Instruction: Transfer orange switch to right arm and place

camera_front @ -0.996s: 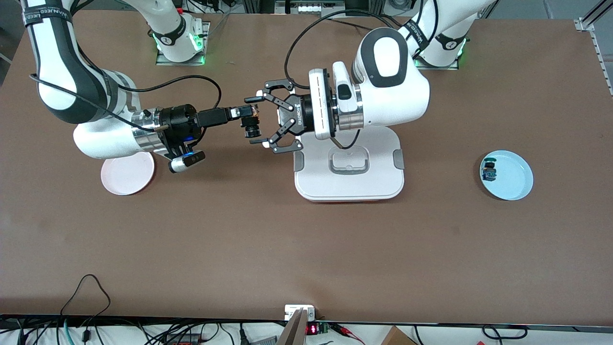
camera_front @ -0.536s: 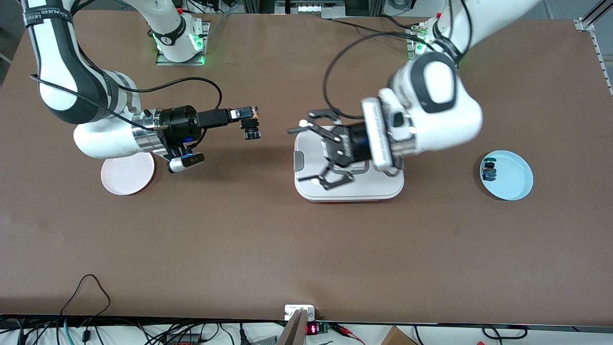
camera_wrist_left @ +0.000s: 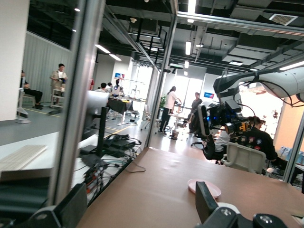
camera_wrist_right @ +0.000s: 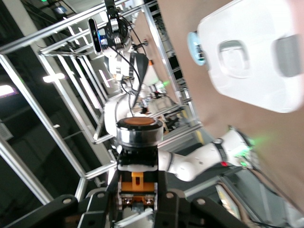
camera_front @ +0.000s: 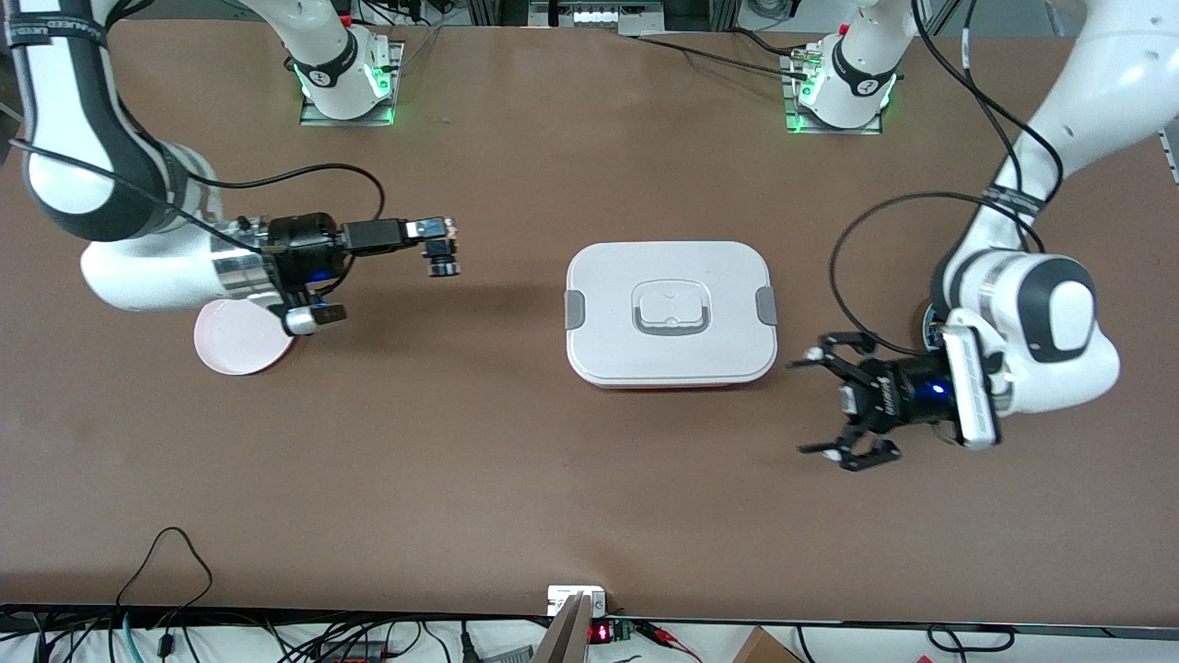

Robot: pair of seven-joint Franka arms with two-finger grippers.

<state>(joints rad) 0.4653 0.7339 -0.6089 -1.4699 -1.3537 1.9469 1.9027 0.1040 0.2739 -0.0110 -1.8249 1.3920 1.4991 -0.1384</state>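
The right gripper (camera_front: 440,241) pinches the orange switch (camera_front: 442,262) by its base in the air between the pink plate (camera_front: 235,354) and the white box (camera_front: 671,313). The left gripper (camera_front: 829,405) hangs spread beside the box. Held so shallowly, the switch could slip or tip when set down.

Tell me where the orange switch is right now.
The orange switch is held in the right gripper, in the air over bare table between the pink plate and the white lidded box.

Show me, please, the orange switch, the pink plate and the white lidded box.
orange switch (camera_front: 443,255), front view, black body.
pink plate (camera_front: 235,348), front view, bare middle.
white lidded box (camera_front: 608,285), front view, lid surface.
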